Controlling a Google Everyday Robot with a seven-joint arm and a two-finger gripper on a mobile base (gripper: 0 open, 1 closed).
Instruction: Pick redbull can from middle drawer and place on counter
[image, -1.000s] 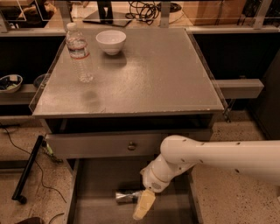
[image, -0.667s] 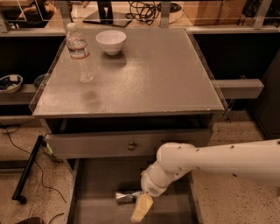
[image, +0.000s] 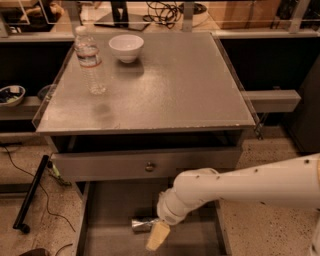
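The large square grey speckled surface (image: 175, 95) is carrying a clear plastic water bottle (image: 90, 62) and a white bowl (image: 126, 47), with the wide shallow grey middle drawer (image: 105, 215) standing open below. The gripper (image: 156, 235) is hanging inside that drawer, covering one end of the small silver redbull can (image: 142, 224) lying on its side. Whether it is gripping anything cannot be told.

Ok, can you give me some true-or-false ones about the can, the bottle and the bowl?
1. The redbull can lies on its side in the open middle drawer. True.
2. The water bottle has tipped over. False: it stands upright on the counter.
3. The white bowl sits in the drawer. False: it is on the counter, near the bottle.
4. The gripper is down in the drawer, right by the can. True.
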